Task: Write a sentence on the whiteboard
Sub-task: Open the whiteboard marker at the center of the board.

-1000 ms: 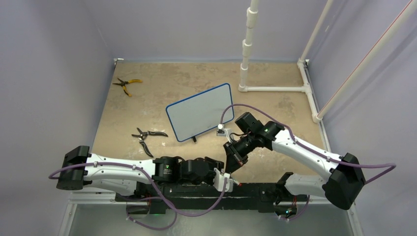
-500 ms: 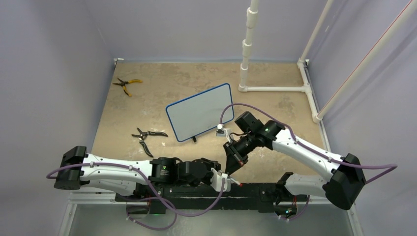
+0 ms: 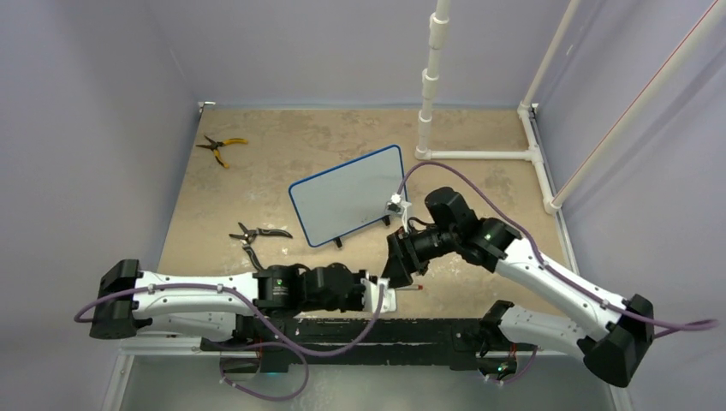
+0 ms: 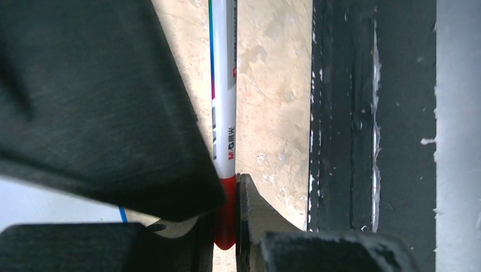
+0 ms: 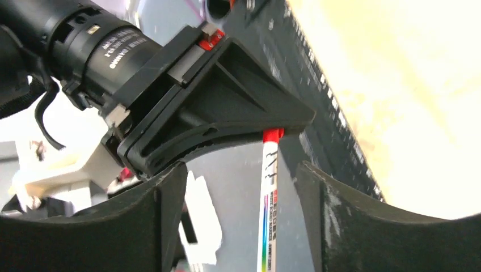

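Left wrist, jaws clamped on marker

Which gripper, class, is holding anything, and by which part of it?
The left gripper holds the white marker, its fingers shut on the marker's red end. The right gripper is open around the barrel, holding nothing.

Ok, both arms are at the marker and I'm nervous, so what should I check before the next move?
1. Left pincer shut on the marker at its red end: ok.
2. Right pincer open, fingers straddling the marker: ok.
3. Right pincer gripping the marker: not ok.
4. Marker cap off: cannot tell.
5. Whiteboard blank, nothing lying on it: ok.
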Controlling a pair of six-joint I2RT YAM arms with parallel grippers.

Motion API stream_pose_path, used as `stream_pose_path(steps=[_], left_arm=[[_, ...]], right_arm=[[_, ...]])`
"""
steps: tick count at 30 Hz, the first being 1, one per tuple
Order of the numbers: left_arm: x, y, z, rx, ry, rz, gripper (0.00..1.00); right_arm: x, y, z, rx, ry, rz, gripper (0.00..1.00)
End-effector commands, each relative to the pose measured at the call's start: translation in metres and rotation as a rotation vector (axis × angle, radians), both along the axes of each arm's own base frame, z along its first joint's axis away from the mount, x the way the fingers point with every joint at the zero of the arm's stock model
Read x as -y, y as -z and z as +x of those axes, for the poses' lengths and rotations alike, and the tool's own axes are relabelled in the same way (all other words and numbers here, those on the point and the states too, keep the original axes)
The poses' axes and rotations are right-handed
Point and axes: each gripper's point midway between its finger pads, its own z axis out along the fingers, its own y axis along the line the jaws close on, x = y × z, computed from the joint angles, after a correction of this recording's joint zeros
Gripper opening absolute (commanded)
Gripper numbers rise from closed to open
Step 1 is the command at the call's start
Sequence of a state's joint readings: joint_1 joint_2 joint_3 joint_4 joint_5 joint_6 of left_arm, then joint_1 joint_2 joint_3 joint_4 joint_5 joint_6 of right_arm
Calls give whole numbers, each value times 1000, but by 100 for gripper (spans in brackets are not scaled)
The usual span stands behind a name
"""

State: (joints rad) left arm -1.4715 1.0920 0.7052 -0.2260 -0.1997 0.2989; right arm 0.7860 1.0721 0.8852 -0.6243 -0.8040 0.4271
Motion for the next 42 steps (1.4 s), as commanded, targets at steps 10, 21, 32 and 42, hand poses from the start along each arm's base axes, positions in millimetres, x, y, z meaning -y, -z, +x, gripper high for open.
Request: stream_pose_path(steps=[10,21,32,42], left_arm=[[13,-58,17,-368,11,-313,0],[12,-74,43,-534,-16,-421,0],[14,-71,59,-596,-56,-440,0],[13,-68,65,-611,-75,-440,0]], right_arm=[[5,-111,80,338,600,414,85],[20,-93,90,389,685,370,79],[2,-70,83,338,596,396,61],[-1,-64,86,327,606,416,35]])
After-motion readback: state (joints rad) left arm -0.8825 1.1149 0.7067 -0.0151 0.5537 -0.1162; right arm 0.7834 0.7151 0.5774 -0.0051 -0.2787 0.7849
